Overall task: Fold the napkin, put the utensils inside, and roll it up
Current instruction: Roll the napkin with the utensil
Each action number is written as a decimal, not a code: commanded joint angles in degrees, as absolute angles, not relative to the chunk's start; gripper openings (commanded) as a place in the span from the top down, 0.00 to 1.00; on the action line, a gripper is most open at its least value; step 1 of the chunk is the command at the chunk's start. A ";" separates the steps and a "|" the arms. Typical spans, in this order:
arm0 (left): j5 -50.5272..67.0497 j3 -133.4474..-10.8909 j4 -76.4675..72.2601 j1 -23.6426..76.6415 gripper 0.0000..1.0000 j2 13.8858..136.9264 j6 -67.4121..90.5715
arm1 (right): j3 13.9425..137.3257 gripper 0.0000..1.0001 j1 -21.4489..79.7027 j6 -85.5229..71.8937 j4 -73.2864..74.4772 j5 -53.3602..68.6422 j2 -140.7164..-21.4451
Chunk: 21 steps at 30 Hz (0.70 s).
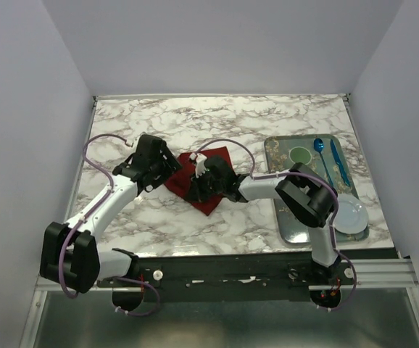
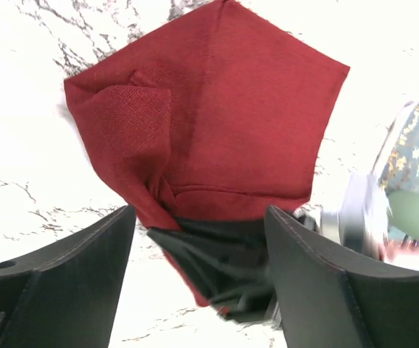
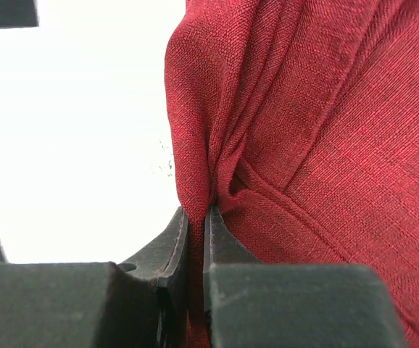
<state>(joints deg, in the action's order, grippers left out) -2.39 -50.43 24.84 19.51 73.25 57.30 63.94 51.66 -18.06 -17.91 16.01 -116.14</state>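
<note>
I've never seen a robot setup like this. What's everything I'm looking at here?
napkin: one, dark red, mid-table, partly bunched
tray: one, metallic with a patterned surface, right side of table
utensils: two, blue, one a spoon, on the tray's far right part
small dish: one, green, far end of the tray
plate: one, pale and see-through, tray's near right corner
table: one, white marble with grey veins
left gripper: one, black, open, at the napkin's left edge
right gripper: one, black, shut on a fold of the napkin
</note>
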 commanded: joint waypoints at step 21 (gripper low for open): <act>7.03 -38.15 16.44 18.63 0.26 78.92 72.15 | 59.59 1.00 39.29 -54.84 -39.01 54.32 -129.11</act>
